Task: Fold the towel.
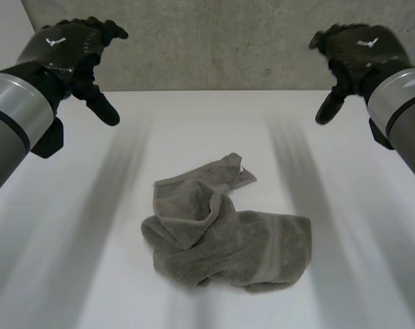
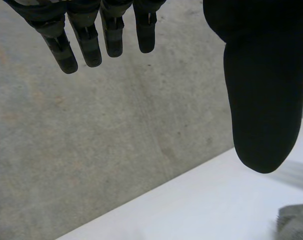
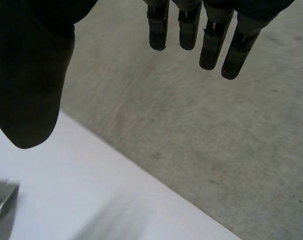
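Read no text, number or brand anywhere. Saw only a small white emblem (image 1: 56, 41) on the back of the left hand (image 1: 74, 53), another on the right hand (image 1: 355, 55), both illegible.

The crumpled towel (image 1: 224, 229) is sitting as the one obstacle at the middle of the white table (image 1: 344, 205), whose surface is lying open all round it, while the left hand (image 1: 74, 51) and the right hand (image 1: 355, 51) are hovering unclenched, well apart, near the concrete wall (image 1: 221, 41).
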Motion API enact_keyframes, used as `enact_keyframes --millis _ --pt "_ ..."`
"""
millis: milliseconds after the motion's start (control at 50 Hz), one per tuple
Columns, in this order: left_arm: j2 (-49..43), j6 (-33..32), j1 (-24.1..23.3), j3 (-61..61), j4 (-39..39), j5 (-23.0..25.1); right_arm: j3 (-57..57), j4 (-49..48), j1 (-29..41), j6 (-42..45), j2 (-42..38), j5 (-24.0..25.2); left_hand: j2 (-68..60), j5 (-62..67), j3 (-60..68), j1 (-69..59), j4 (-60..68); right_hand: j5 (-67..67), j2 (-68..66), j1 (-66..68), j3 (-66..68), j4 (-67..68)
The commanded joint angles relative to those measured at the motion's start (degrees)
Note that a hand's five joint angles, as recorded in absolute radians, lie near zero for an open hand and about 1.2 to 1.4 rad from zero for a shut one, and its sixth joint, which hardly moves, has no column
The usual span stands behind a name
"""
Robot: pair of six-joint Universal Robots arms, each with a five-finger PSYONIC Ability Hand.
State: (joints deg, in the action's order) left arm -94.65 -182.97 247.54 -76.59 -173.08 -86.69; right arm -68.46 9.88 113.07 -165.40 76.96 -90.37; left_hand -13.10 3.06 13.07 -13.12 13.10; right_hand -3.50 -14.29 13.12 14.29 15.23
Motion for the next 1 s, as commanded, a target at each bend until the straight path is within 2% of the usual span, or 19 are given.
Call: enact_keyframes --millis 20,80,120,180,220,260,360,520,580,600,620,640,660,680,800,880,900,920,1000 --pt "-1.0 -10.9 -0.5 -4.4 1.0 7.9 -1.8 8.1 0.6 20.6 -3.1 3.8 -2.5 2.5 2.5 -2.5 2.5 3.5 4.3 -3.1 -4.3 -5.2" --pt "-1.5 -15.1 -0.6 -5.9 1.7 9.5 -2.3 14.3 1.2 25.4 -3.7 4.2 -2.8 2.9 2.9 -2.8 2.8 3.5 4.3 -3.1 -4.3 -5.2" --pt "-3.3 -22.9 -1.3 -8.7 3.5 10.8 -2.3 16.5 1.3 24.7 -4.6 5.0 -3.8 3.9 3.9 -3.8 3.8 0.4 1.2 0.0 -1.2 -2.1" --pt "-4.9 -27.0 -1.5 -11.4 5.9 10.8 -3.3 17.5 0.9 20.3 -6.3 9.0 -3.8 3.9 3.9 -3.8 3.8 -0.3 0.5 0.7 -0.5 -1.4" --pt "-5.8 -27.9 -1.5 -13.0 6.6 10.8 -4.6 17.5 0.4 17.6 -6.8 12.5 -4.8 4.9 4.9 -4.8 4.8 -2.1 -1.3 2.5 1.3 0.4" --pt "-6.3 -28.1 -1.6 -14.2 6.6 10.9 -8.3 16.8 -0.8 13.2 -8.0 19.8 -6.7 6.7 6.7 -6.7 6.7 -9.5 -8.7 9.9 8.7 7.8" --pt "-9.1 -28.3 -1.8 -16.7 5.6 11.0 -13.4 12.1 -1.3 8.2 -11.3 26.0 -9.1 9.1 9.1 -9.0 9.1 -9.9 -9.1 10.3 9.1 8.1" --pt "-14.1 -28.1 -4.1 -19.4 1.6 10.8 -21.3 0.2 -0.7 3.2 -13.9 24.4 -18.3 18.4 18.3 -18.3 18.3 -11.4 -10.6 11.8 10.6 9.6" --pt "-15.3 -28.0 -4.2 -20.4 -0.2 10.7 -22.6 -2.7 -0.5 3.1 -14.6 22.6 -26.6 26.6 26.6 -26.5 26.6 -25.6 -24.8 26.0 24.8 23.9" --pt "-15.6 -27.9 -4.3 -20.4 -1.4 10.7 -22.6 -2.7 -0.5 3.1 -14.6 22.6 -37.0 37.1 37.1 -37.0 37.0 -25.7 -24.9 26.1 24.9 24.0" --pt "-15.6 -27.7 -4.3 -20.3 -2.7 10.6 -22.7 -3.4 -0.4 3.2 -15.1 22.0 -47.5 47.5 47.5 -47.5 47.5 -35.8 -35.1 36.2 35.1 34.1" --pt "-15.6 -27.7 -4.3 -20.3 -2.7 10.6 -22.4 -3.6 -0.2 3.5 -15.4 21.9 -47.6 47.6 47.6 -47.6 47.6 -47.1 -46.3 47.5 46.3 45.4" --pt "-15.4 -27.4 -4.3 -19.7 -4.2 10.5 -22.4 -3.6 -0.2 3.5 -15.4 21.9 -58.7 58.8 58.8 -58.7 58.7 -47.2 -46.4 47.6 46.4 45.5" --pt "-14.9 -27.0 -4.3 -19.0 -5.7 10.5 -22.0 -3.5 -0.1 3.5 -15.9 21.8 -66.8 66.9 66.8 -66.8 66.8 -61.7 -60.9 62.1 60.9 60.0" --pt "-12.7 -25.1 -4.6 -13.1 -11.2 10.1 -12.4 -3.6 0.0 2.5 -14.0 20.4 -66.9 66.9 66.9 -66.9 66.9 -66.5 -65.7 66.9 65.7 64.8" --pt "-10.0 -19.0 -4.4 -4.6 -19.8 3.8 -5.8 -6.7 -0.3 -0.2 -7.6 16.5 -66.9 66.9 66.9 -66.9 66.9 -66.5 -65.7 66.9 65.7 64.8" --pt "-8.9 -16.6 -4.3 -3.0 -23.6 0.2 -4.1 -11.5 -0.4 -2.4 -4.5 13.8 -66.9 66.9 66.9 -66.9 66.9 -66.5 -65.7 66.9 65.7 64.8" --pt "-8.9 -16.5 -4.3 -3.0 -23.6 0.1 -3.6 -17.5 -0.5 -4.5 -1.8 11.1 -66.9 66.9 66.9 -66.9 66.9 -66.5 -65.7 66.9 65.7 64.8" --pt "-4.7 -10.2 -3.8 -2.1 -36.3 -9.4 -5.8 -28.1 -0.7 -6.8 2.6 7.3 -66.9 66.9 66.9 -66.9 66.9 -66.5 -65.7 66.9 65.7 64.8"
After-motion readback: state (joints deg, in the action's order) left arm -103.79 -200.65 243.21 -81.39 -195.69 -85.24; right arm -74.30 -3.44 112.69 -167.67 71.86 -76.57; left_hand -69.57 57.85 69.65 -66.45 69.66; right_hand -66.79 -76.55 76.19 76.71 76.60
